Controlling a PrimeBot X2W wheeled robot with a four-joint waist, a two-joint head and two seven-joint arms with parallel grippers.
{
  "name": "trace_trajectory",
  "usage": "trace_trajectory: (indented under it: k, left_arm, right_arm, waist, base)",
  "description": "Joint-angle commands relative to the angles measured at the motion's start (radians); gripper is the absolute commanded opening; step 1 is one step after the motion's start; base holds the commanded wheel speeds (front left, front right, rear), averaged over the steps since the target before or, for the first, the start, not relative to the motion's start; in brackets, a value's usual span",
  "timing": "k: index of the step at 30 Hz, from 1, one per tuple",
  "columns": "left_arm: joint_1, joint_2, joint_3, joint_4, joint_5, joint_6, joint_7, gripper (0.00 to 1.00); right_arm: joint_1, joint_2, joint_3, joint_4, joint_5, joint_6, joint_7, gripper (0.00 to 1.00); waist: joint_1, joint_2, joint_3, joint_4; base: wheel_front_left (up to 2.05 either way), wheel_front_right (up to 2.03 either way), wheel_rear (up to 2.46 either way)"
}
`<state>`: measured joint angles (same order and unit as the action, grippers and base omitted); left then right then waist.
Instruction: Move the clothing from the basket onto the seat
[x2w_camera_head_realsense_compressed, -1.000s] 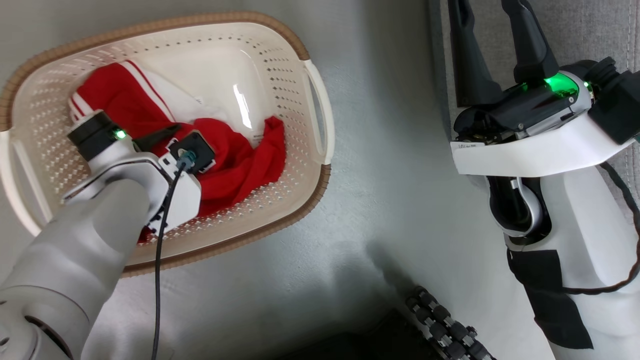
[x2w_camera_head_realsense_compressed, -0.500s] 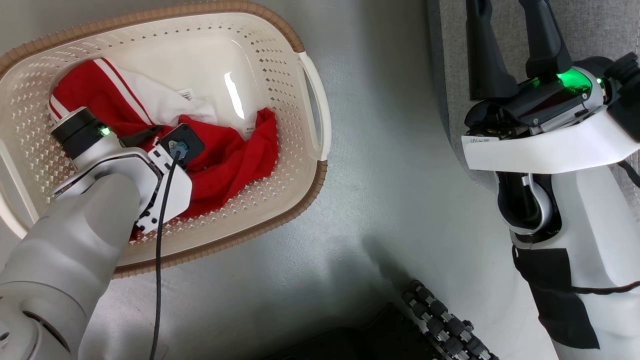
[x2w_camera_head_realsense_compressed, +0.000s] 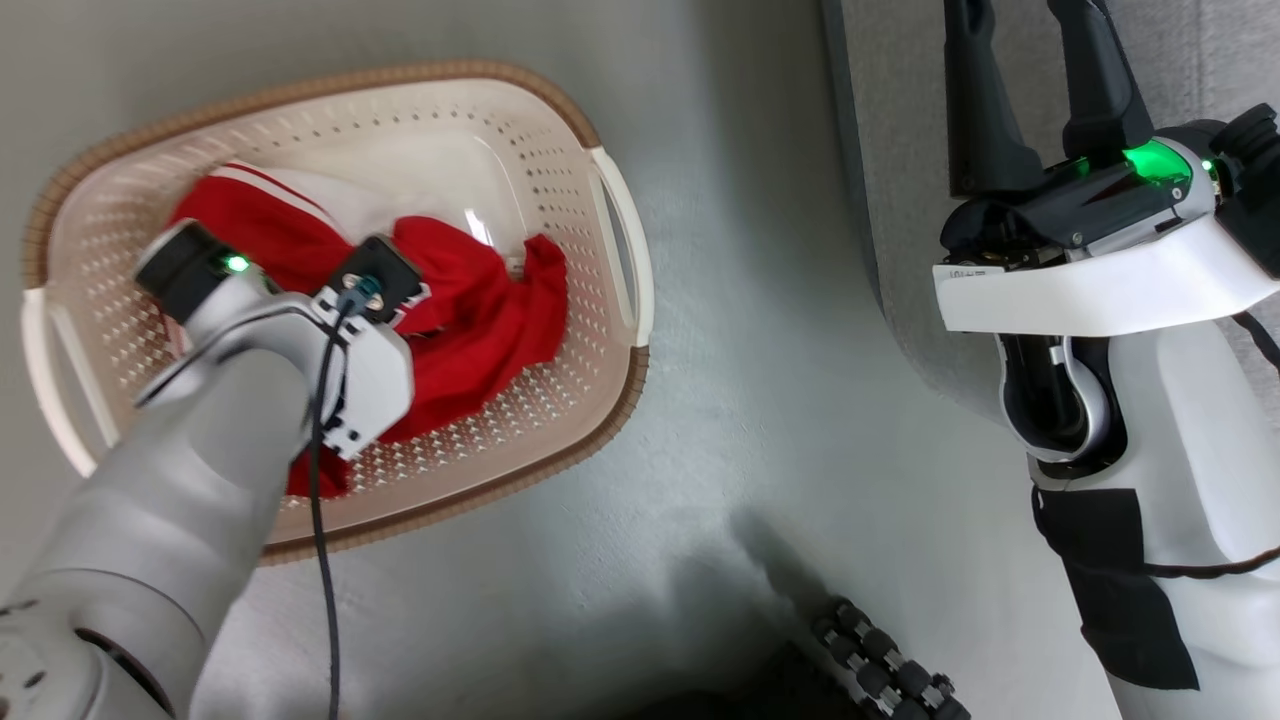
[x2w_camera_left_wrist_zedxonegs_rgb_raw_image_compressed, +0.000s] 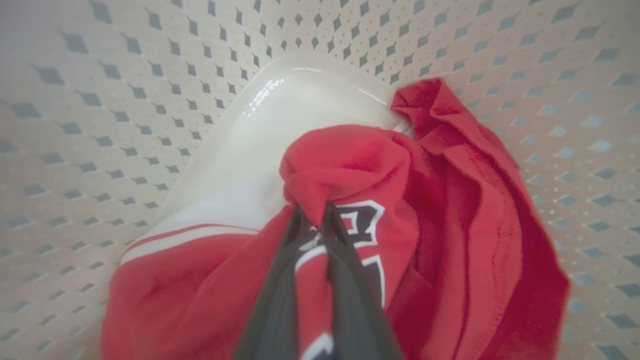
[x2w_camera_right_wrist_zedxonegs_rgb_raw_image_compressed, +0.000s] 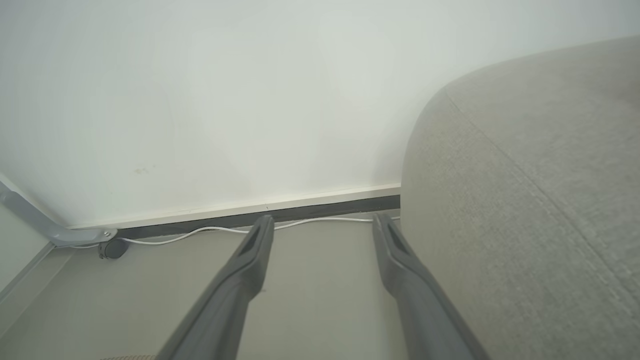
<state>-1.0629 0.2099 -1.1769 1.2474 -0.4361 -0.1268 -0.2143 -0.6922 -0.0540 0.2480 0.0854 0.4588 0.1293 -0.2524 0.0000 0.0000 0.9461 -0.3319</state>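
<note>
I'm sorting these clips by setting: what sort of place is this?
Probably a living room at home, or a mock-up of one: a grey upholstered sofa stands near a plain white wall with a skirting board, and a laundry basket holding red clothing sits on the smooth floor.

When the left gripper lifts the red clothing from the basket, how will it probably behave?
Probably floppy: the red clothing bunches in soft folds where the left gripper pinches it, so it should droop. Likely light: thin cloth. Trailing folds may catch the basket.
</note>
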Motion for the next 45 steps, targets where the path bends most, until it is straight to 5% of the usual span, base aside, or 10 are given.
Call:
trace_trajectory:
  k: [1, 9, 18, 32, 45]
  left_arm:
    - [0.04, -0.003, 0.019, -0.014, -0.012, -0.003, -0.018, 0.0]
    - [0.103, -0.049, 0.073, -0.084, -0.071, -0.002, -0.046, 0.0]
    - [0.255, -0.059, 0.229, -0.344, -0.093, 0.039, -0.047, 0.0]
    - [0.54, -0.075, 0.527, -0.619, -0.03, 0.044, -0.047, 0.0]
    - [0.644, -0.091, 0.699, -0.834, 0.056, 0.026, -0.047, 0.0]
  right_arm:
    - [0.044, 0.004, 0.001, -0.012, -0.017, 0.001, -0.009, 1.0]
    - [0.076, 0.004, -0.023, 0.038, -0.08, 0.001, -0.009, 1.0]
    - [0.153, 0.004, -0.038, 0.112, -0.152, 0.001, -0.009, 1.0]
    - [0.315, 0.004, -0.051, 0.21, -0.177, 0.001, -0.009, 1.0]
    - [0.427, 0.004, -0.025, 0.264, -0.184, 0.001, -0.009, 1.0]
  waist:
    - [0.0, 0.0, -0.053, 0.026]
    - [0.0, 0.0, -0.194, 0.086]
    - [0.0, 0.0, -0.392, 0.182]
    - [0.0, 0.0, -0.706, 0.292]
    - [0.0, 0.0, -0.839, 0.329]
  base:
    - [0.0, 0.0, 0.0]
    - [0.0, 0.0, 0.0]
    - [0.0, 0.0, 0.0]
    - [0.0, 0.0, 0.0]
    - [0.0, 0.0, 0.0]
